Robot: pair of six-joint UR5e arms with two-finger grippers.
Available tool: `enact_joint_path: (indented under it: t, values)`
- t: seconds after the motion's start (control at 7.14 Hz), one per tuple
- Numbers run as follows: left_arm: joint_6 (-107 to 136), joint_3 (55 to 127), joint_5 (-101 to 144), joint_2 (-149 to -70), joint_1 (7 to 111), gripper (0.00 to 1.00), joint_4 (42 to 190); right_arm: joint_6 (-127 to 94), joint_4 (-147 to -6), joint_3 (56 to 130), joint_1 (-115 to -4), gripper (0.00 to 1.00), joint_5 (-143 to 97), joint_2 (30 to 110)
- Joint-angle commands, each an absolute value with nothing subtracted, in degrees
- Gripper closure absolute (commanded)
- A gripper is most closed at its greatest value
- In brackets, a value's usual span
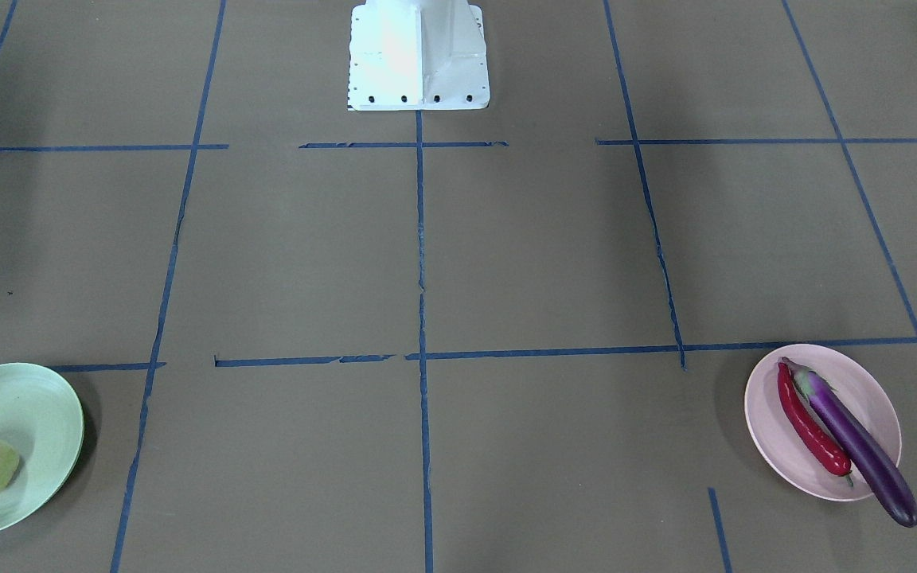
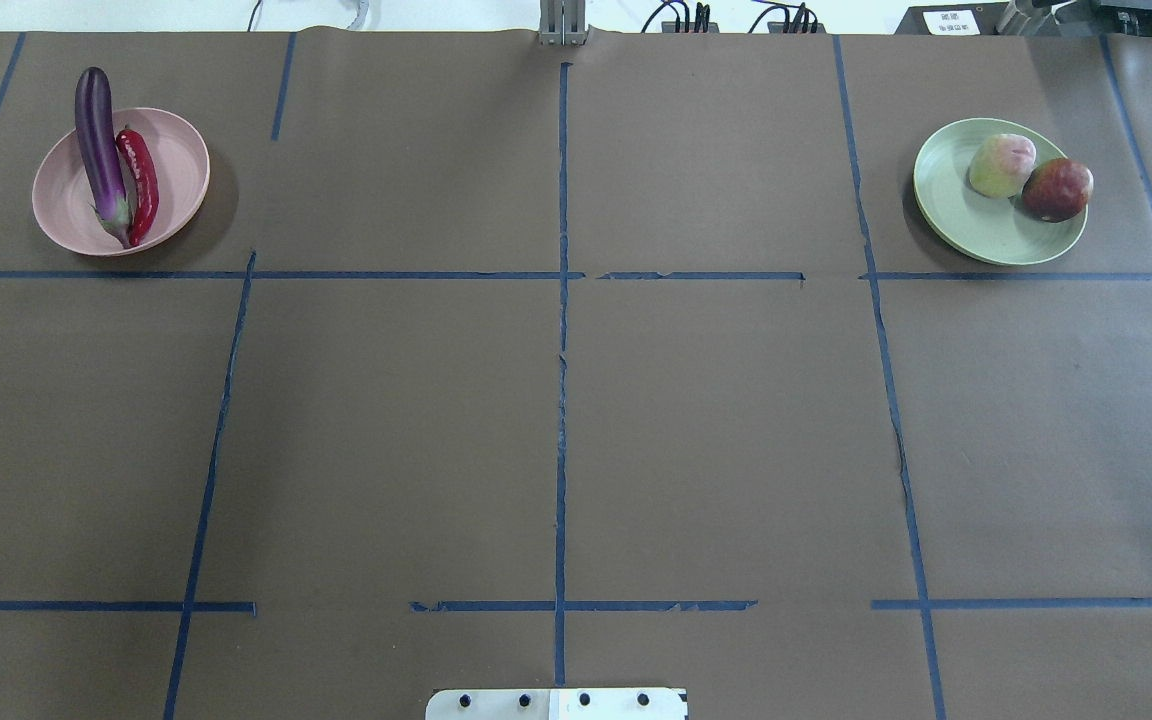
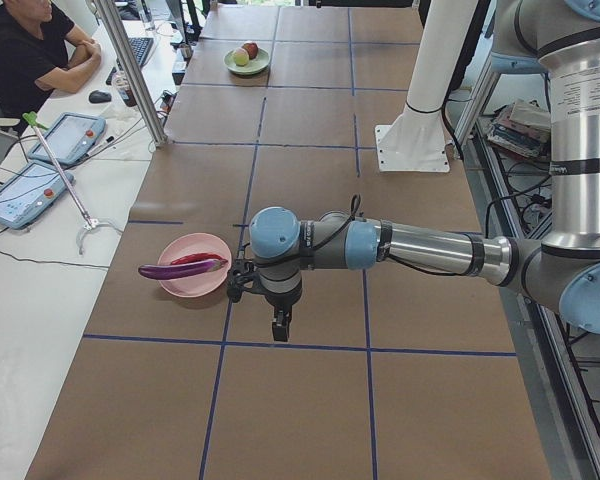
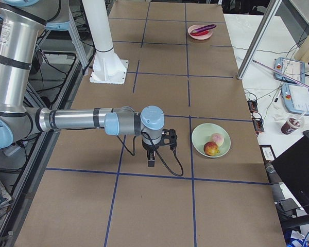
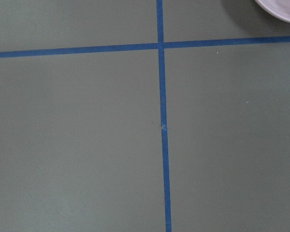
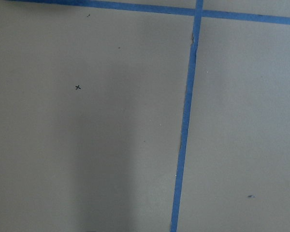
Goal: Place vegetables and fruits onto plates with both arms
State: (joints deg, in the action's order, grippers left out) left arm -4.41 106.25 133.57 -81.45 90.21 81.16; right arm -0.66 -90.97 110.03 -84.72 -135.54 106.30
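Observation:
The purple eggplant (image 2: 96, 140) and the red chili (image 2: 141, 180) lie side by side on the pink plate (image 2: 176, 160) at the far left; the eggplant's end sticks out over the rim. The pale green fruit (image 2: 1001, 165) and the red-and-yellow fruit (image 2: 1057, 189) sit on the green plate (image 2: 966, 225) at the far right. My left gripper (image 3: 280, 333) hangs above the table just beside the pink plate (image 3: 185, 285). My right gripper (image 4: 151, 162) hangs beside the green plate (image 4: 201, 141). Both show only in the side views, so I cannot tell whether they are open or shut. The pink plate's rim (image 5: 280, 9) shows in the left wrist view.
The white base block (image 1: 419, 56) stands at the robot's edge of the table. Blue tape lines cross the brown table cover. An operator (image 3: 30, 50) sits at a side desk with tablets, and a metal post (image 3: 130, 70) stands by the table's far edge.

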Motion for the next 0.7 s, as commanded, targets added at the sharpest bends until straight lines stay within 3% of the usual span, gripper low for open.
enact_joint_path:
  t: [0.0, 0.56]
  values:
    - [-4.39, 106.78, 134.03, -81.12, 90.18, 0.00, 82.95, -0.97, -90.88, 110.04, -84.73, 0.00, -135.61, 106.26]
    - [-4.22, 105.56, 133.42, -80.95, 90.09, 0.00, 82.88, -0.88, -90.88, 110.04, -84.64, 0.00, -135.53, 105.65]
